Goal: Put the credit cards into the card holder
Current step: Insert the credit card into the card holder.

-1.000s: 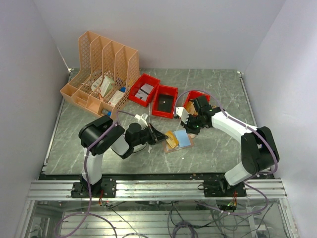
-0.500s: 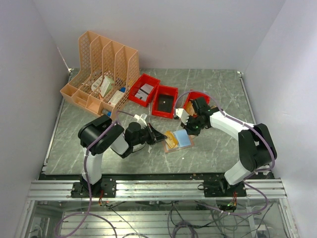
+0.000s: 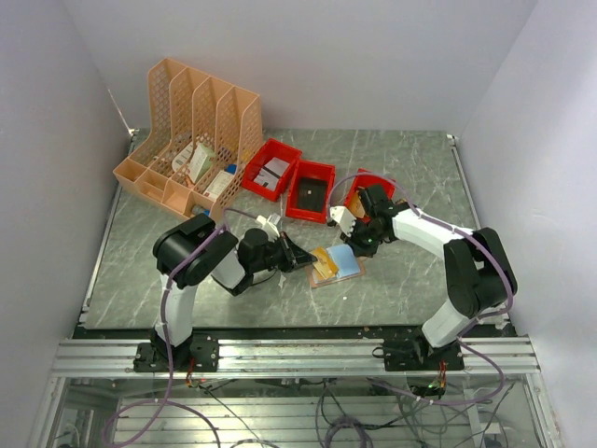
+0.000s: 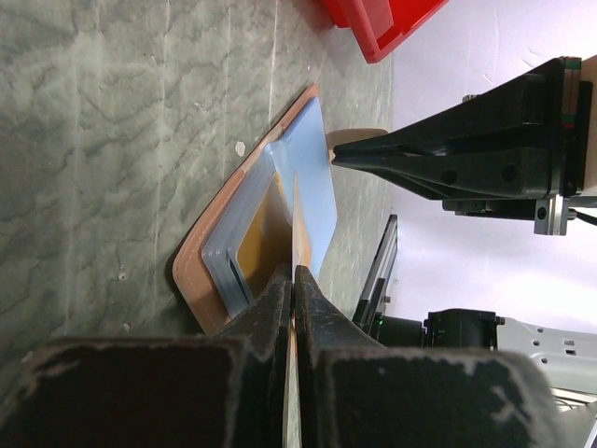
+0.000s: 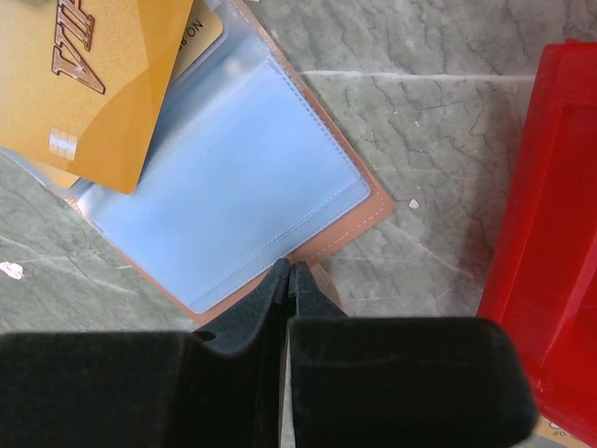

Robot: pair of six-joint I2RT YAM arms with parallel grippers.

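Observation:
The card holder (image 3: 345,266) lies open on the table, salmon-pink outside (image 5: 371,217) with clear blue sleeves inside (image 4: 201,271). My left gripper (image 3: 304,259) is shut on a gold credit card (image 3: 324,262). It holds the card edge-on (image 4: 299,219) over the holder's left sleeves, and the card's face shows in the right wrist view (image 5: 93,84). A second gold card sits tucked in a sleeve beneath it. My right gripper (image 3: 359,245) is shut on the holder's salmon strap (image 5: 322,285) at its far right edge (image 5: 289,271). That gripper also shows in the left wrist view (image 4: 340,154).
Three red bins stand behind the holder, the nearest (image 3: 371,189) right beside my right gripper (image 5: 550,233). An orange lattice file rack (image 3: 191,135) holding papers stands at the back left. White walls close in the table on three sides.
Both arms have shifted only very slightly. The gold card stays in my left gripper over the open holder, and my right gripper stays on the strap.

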